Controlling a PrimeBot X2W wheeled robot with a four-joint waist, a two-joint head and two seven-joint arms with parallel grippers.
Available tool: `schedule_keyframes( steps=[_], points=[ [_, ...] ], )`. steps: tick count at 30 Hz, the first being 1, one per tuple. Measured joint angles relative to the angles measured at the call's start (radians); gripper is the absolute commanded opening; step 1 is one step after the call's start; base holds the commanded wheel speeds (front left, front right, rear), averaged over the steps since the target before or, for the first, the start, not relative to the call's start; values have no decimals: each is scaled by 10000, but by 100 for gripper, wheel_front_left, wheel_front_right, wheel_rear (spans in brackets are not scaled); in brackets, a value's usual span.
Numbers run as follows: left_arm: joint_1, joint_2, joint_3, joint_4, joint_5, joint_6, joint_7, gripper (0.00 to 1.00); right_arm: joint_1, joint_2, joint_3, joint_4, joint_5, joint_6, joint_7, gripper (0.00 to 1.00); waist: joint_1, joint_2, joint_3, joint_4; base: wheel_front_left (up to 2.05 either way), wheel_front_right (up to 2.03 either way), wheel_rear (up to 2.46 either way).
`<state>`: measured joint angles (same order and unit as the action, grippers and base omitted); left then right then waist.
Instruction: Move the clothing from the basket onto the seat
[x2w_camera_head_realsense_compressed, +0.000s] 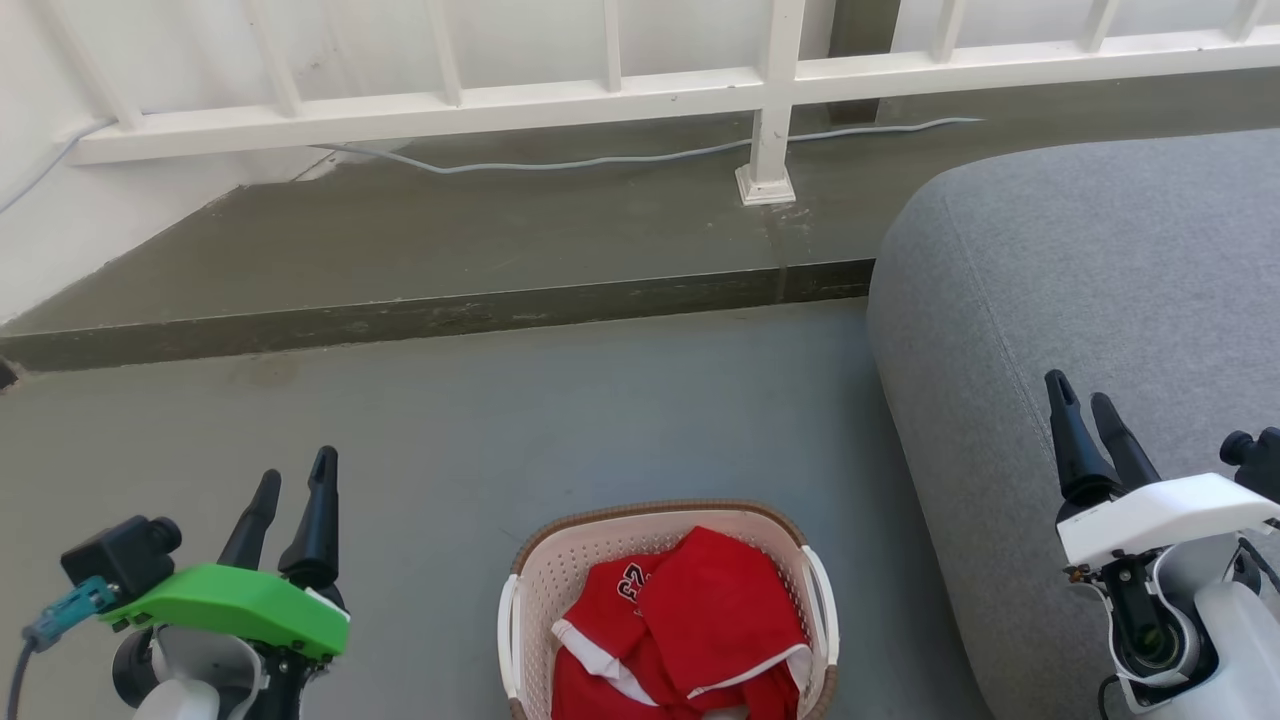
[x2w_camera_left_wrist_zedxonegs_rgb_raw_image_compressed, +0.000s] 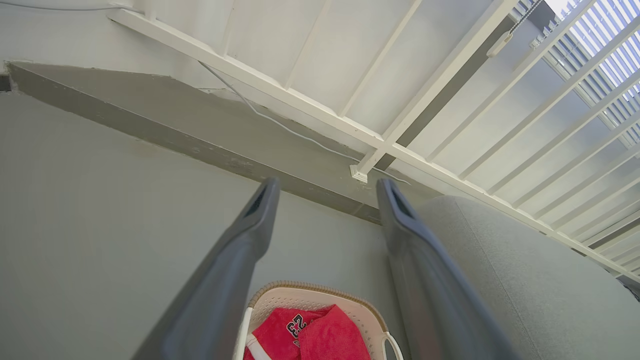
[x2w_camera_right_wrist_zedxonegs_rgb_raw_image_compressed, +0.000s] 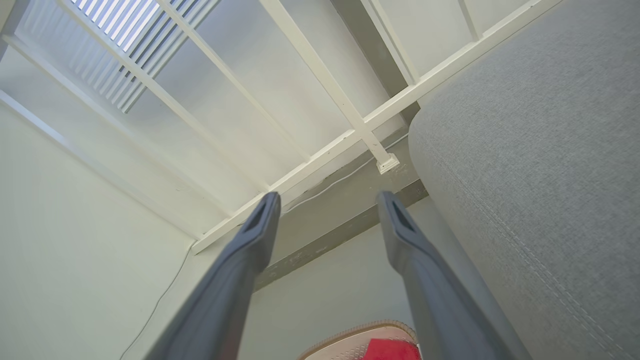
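The clothing (x2w_camera_head_realsense_compressed: 700, 620) lies crumpled in the basket (x2w_camera_head_realsense_compressed: 560, 570) at 6 o'clock of the head view, with the seat (x2w_camera_head_realsense_compressed: 1100, 280) just beside it toward 3 o'clock. The left gripper (x2w_camera_head_realsense_compressed: 297, 467) at 8 o'clock and the right gripper (x2w_camera_head_realsense_compressed: 1078, 390) at 4 o'clock both stand wide apart and empty. The jersey looks light, limp and slick, so a deep pinch on its raised upper fold seems safest.
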<state>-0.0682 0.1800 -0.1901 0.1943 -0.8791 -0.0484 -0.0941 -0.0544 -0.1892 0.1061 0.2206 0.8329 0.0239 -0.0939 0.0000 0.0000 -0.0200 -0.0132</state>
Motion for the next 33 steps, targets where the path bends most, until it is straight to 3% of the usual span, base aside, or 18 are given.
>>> schedule_keyframes(
  steps=[18,33],
  points=[
    [-158,194,-616,-155,2405,642,-585,100,-3,-119,700,-242,-2439,-433,-566,100,0,0,-2,-120,0,0,0],
    [-156,198,-819,-88,4080,1108,-1120,100,-2,-291,1241,-257,-4289,-594,-1085,100,0,0,-40,-154,0,0,0]
  ],
)
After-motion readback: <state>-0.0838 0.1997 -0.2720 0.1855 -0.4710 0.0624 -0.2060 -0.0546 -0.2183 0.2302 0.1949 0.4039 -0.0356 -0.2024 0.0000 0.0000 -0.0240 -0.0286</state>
